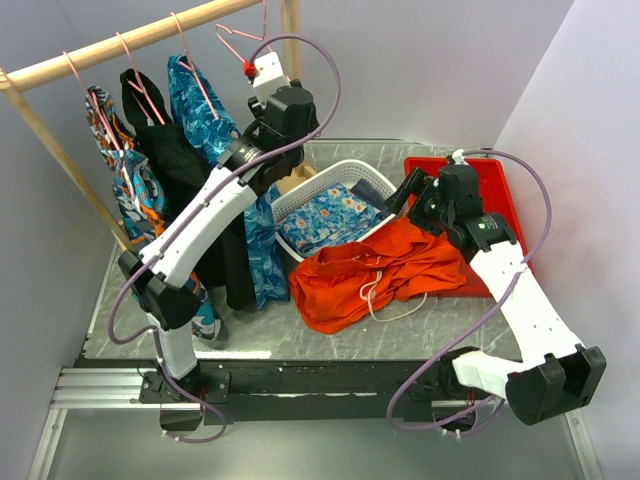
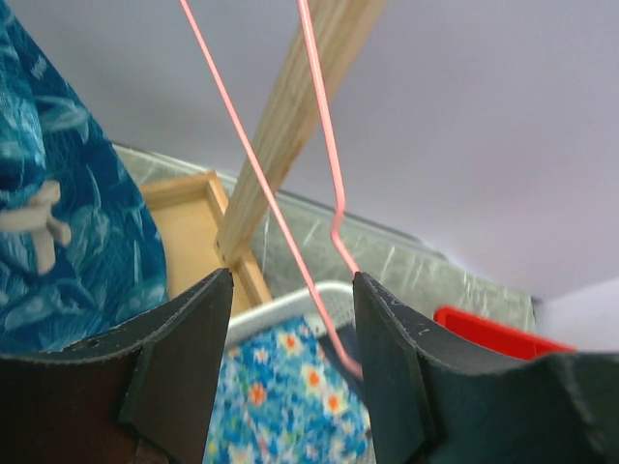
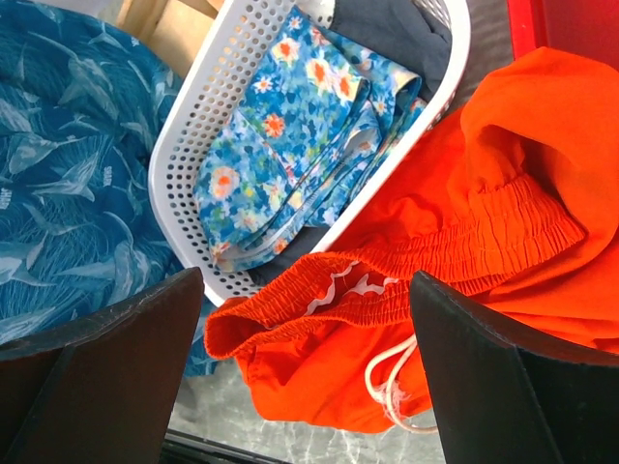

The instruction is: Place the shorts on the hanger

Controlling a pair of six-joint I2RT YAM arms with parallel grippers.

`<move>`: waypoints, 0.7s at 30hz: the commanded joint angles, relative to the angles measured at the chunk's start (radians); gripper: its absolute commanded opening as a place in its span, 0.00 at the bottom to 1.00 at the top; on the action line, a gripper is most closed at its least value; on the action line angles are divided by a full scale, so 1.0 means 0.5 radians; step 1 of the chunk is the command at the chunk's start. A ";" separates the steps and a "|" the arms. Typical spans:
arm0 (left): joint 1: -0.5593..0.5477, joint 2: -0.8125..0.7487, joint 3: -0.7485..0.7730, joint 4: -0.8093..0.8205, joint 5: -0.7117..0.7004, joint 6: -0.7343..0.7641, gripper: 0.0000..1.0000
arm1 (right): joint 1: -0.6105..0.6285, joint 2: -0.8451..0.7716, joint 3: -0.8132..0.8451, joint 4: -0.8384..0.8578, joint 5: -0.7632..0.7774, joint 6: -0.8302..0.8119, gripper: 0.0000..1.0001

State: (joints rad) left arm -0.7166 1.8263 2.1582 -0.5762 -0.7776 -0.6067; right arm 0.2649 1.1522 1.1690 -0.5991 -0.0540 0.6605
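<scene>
The orange shorts (image 1: 370,275) lie crumpled on the table, partly over the red tray, with the white drawstring (image 1: 375,295) loose on top. In the right wrist view the shorts (image 3: 503,222) show their gathered waistband open below my right gripper (image 3: 308,280). My right gripper (image 1: 410,190) is open and empty above them. An empty pink wire hanger (image 1: 240,40) hangs on the wooden rail. My left gripper (image 1: 258,72) is raised to it. In the left wrist view the hanger's wires (image 2: 329,155) pass between the open jaws of my left gripper (image 2: 292,280), close to the right finger (image 2: 387,338).
The wooden rail (image 1: 130,40) carries other pink hangers with a blue patterned cloth (image 1: 200,110) and a black garment (image 1: 170,160). A white perforated basket (image 1: 320,180) holds blue floral cloth. A red tray (image 1: 500,180) stands at the back right. The rail's wooden post (image 2: 290,116) is just behind the hanger.
</scene>
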 commanded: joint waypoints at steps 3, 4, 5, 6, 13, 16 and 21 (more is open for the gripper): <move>0.083 0.053 0.050 0.440 0.012 0.149 0.57 | 0.022 -0.086 0.000 0.066 0.001 -0.075 0.94; 0.083 0.066 0.034 0.486 0.018 0.164 0.57 | 0.022 -0.089 -0.006 0.069 -0.002 -0.078 0.94; 0.083 0.072 0.025 0.526 0.030 0.192 0.57 | 0.022 -0.095 -0.009 0.072 -0.002 -0.082 0.94; 0.092 0.087 0.034 0.557 0.034 0.195 0.57 | 0.031 -0.093 -0.013 0.075 -0.006 -0.079 0.94; 0.138 0.277 0.163 0.625 0.067 0.186 0.55 | 0.028 -0.077 -0.013 0.066 -0.024 -0.103 0.94; 0.157 0.281 0.120 0.722 0.089 0.173 0.52 | 0.032 -0.089 -0.013 0.051 -0.030 -0.115 0.94; 0.163 0.280 0.074 0.809 0.119 0.170 0.42 | 0.032 -0.111 -0.022 0.045 -0.015 -0.143 0.94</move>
State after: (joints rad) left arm -0.6403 1.9835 2.1872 -0.2741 -0.7372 -0.5354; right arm 0.2726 1.1309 1.1568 -0.5934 -0.0620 0.6193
